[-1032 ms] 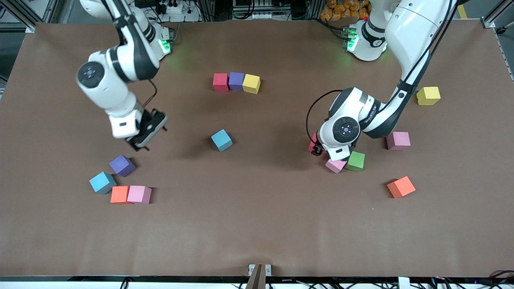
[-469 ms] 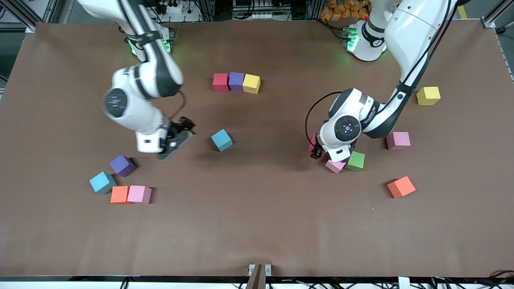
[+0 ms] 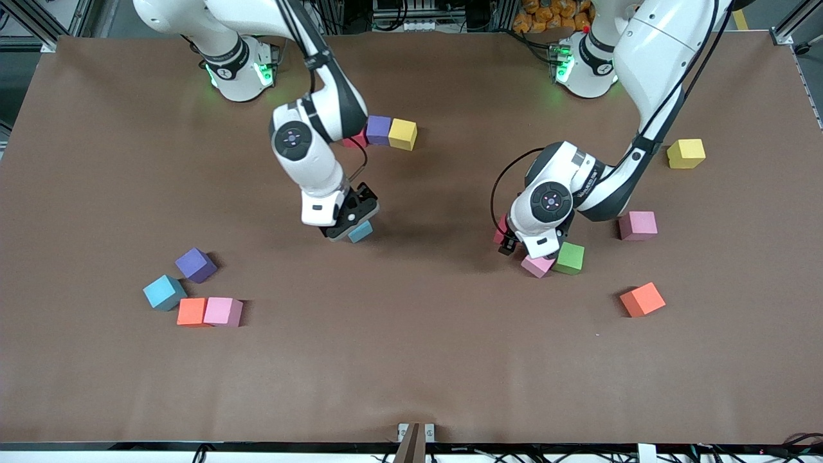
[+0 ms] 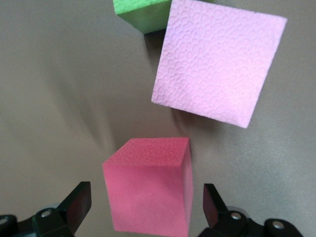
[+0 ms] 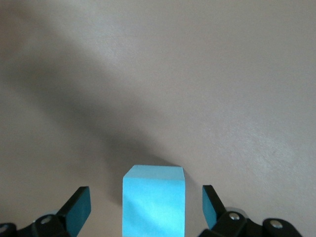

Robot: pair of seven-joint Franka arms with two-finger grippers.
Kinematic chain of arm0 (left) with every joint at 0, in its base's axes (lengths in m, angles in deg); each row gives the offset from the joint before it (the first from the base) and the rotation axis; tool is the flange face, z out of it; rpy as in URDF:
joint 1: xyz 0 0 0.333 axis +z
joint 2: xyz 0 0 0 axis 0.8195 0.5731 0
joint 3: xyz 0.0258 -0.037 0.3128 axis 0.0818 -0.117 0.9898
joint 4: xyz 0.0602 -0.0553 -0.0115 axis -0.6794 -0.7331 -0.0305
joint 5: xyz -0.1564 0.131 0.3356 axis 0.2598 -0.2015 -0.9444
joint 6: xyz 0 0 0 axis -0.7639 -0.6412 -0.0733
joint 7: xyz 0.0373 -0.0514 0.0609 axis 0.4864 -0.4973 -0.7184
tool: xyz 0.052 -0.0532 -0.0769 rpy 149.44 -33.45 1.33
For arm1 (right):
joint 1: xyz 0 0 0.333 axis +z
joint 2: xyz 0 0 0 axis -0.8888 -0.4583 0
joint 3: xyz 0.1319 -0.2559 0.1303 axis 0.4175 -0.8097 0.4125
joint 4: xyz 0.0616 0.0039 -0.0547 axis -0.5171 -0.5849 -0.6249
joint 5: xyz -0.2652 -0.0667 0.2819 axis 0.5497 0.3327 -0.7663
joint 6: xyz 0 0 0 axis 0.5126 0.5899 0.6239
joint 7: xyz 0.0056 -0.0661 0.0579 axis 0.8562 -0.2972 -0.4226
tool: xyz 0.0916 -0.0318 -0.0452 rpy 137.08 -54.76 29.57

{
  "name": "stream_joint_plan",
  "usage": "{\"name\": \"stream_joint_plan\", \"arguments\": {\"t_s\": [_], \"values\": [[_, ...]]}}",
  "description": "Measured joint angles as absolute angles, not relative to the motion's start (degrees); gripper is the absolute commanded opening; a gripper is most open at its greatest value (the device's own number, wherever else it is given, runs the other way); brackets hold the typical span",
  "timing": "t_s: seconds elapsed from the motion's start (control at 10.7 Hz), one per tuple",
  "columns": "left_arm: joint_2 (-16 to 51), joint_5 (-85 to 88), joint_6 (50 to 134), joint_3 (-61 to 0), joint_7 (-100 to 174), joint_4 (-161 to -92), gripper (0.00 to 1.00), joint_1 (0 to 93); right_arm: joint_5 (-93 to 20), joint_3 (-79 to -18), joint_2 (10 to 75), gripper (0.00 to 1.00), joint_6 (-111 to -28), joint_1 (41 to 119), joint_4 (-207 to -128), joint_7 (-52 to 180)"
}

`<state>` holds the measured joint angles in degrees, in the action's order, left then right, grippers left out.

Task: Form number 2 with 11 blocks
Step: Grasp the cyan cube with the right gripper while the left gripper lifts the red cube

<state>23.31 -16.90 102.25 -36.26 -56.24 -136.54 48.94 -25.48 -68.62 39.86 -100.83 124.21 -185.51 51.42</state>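
Note:
My right gripper is open and low over a light blue block in mid-table. In the right wrist view the block sits between the spread fingers with gaps on both sides. My left gripper is open around a red block. In the left wrist view that block stands between the fingers, untouched, with a pink block and a green block close by. A purple block and a yellow block form a row; my right arm hides most of the red block beside them.
Pink and green blocks lie beside the left gripper, with pink, orange and yellow blocks toward the left arm's end. Purple, light blue, orange and pink blocks cluster toward the right arm's end.
My right arm has swung from above the purple block cluster across to the light blue block in mid-table and come down over it. The left arm has barely moved.

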Motion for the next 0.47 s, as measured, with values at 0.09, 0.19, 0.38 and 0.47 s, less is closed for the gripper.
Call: {"name": "stream_joint_plan", "arguments": {"t_s": [0.09,0.19,0.38,0.47], "values": [[23.3,-16.9,103.3,-36.3,-56.3,-137.0,1.0,48.9,-25.5,-68.2,39.0,1.0,-103.2,124.3,-186.6,51.4],[23.3,-16.9,104.8,-36.3,-56.4,-137.8,1.0,48.9,-25.5,-67.8,38.3,1.0,-104.9,124.3,-187.7,51.4],[23.4,-17.0,106.6,-36.3,-56.4,-139.4,1.0,48.9,-25.5,-67.4,37.9,1.0,-107.3,124.3,-189.4,51.4],[23.4,-17.2,106.9,-36.3,-56.4,-139.9,1.0,48.9,-25.5,-67.1,37.9,1.0,-109.4,124.2,-190.5,51.4]]}}
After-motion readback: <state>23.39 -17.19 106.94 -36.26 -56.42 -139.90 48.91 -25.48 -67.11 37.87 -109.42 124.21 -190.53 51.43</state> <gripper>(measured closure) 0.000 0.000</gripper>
